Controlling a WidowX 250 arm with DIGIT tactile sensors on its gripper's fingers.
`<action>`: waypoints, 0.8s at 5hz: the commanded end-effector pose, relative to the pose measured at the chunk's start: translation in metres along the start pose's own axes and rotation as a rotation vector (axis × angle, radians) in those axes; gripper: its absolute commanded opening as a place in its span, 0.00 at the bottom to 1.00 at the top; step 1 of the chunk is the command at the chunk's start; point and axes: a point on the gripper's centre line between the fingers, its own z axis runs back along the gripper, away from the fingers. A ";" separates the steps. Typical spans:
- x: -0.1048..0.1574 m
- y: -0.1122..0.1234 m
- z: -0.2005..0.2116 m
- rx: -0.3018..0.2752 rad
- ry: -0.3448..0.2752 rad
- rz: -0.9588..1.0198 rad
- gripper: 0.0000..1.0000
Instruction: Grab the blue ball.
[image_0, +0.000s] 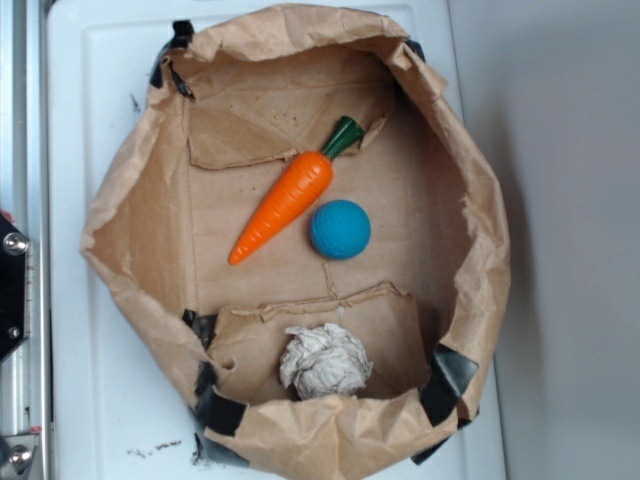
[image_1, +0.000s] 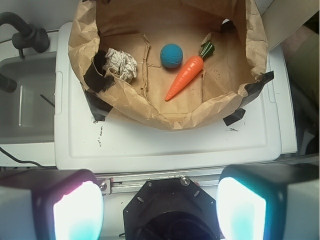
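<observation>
Tool (image_1: 160, 207): two dark blocky fingers (image_1: 50, 205) with glowing whitish pads

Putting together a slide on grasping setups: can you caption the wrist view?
Open gripper waits short of a paper bag holding the blue ball, toy carrot and crumpled paper.

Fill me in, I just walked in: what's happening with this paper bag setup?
Nothing is being handled yet. The gripper is open and far back from the torn-down brown paper bag, holding nothing. Inside the bag lie a dimpled teal-blue ball, an orange toy carrot close beside it, and a crumpled white paper ball in a corner. The blue ball sits untouched.
</observation>
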 end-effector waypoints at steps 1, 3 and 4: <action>0.000 0.000 0.000 0.000 0.000 0.000 1.00; 0.064 0.019 -0.012 0.074 -0.046 0.133 1.00; 0.086 0.026 -0.027 0.060 -0.080 -0.008 1.00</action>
